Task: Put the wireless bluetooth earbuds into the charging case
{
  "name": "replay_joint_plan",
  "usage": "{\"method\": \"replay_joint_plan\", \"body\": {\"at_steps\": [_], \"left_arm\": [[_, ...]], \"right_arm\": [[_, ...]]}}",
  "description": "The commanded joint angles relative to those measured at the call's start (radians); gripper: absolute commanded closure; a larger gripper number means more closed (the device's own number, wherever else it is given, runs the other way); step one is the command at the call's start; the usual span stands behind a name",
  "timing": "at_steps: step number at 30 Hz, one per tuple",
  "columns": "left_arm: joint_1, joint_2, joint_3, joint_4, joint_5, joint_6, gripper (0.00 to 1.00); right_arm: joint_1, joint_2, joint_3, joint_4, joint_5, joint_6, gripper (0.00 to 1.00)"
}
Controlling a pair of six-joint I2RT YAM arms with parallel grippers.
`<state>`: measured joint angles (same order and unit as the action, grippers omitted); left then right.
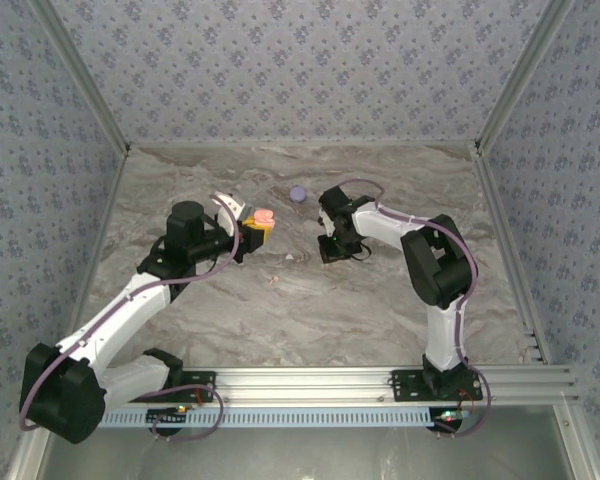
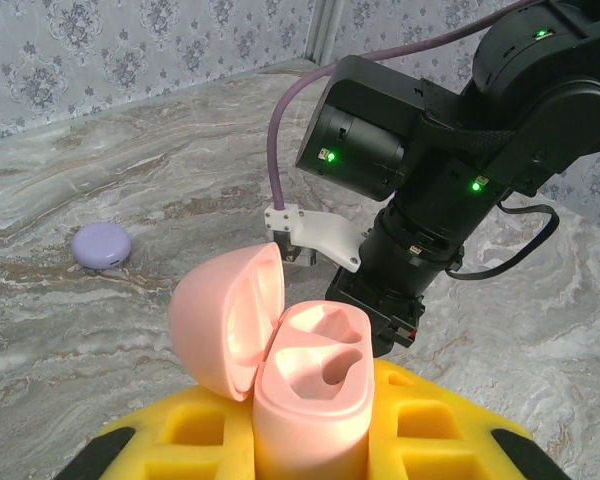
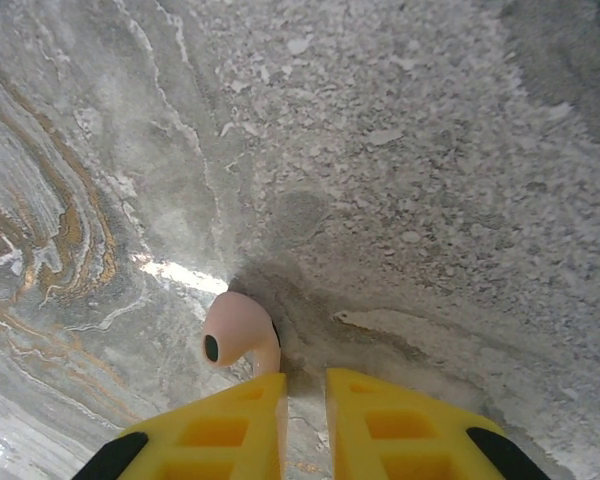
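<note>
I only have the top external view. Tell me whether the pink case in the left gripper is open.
Observer: Yes. In the left wrist view the pink charging case sits clamped between the yellow fingers of the left gripper, with its lid hinged open to one side.
Operator: Now report what the right gripper has.
Observer: The right wrist view shows a pink earbud at the tips of the right gripper. It lies loose beside one fingertip, on the marble table.
</note>
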<state>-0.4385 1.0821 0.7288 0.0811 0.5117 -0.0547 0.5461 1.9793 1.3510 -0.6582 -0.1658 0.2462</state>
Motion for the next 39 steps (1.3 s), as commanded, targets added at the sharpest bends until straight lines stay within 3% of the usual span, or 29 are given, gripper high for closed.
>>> {"method": "replay_joint_plan", "body": {"at_steps": [1, 9, 25, 39], "left_arm": [[0.004, 0.002, 0.037, 0.02, 0.024, -0.01, 0.87], [0.005, 0.001, 0.039, 0.014, 0.022, -0.007, 0.87], [0.005, 0.003, 0.041, 0.008, 0.021, -0.008, 0.87], [0.005, 0.001, 0.041, 0.002, 0.019, -0.001, 0.87]], "right_arm": [[0.003, 0.01, 0.023, -0.021, -0.024, -0.007, 0.81], [0.006, -0.042, 0.037, -0.056, 0.062, -0.001, 0.79], [0.031, -0.019, 0.111, -0.06, 0.003, 0.021, 0.7], [0.044, 0.074, 0.186, -0.117, 0.04, 0.042, 0.7]]}}
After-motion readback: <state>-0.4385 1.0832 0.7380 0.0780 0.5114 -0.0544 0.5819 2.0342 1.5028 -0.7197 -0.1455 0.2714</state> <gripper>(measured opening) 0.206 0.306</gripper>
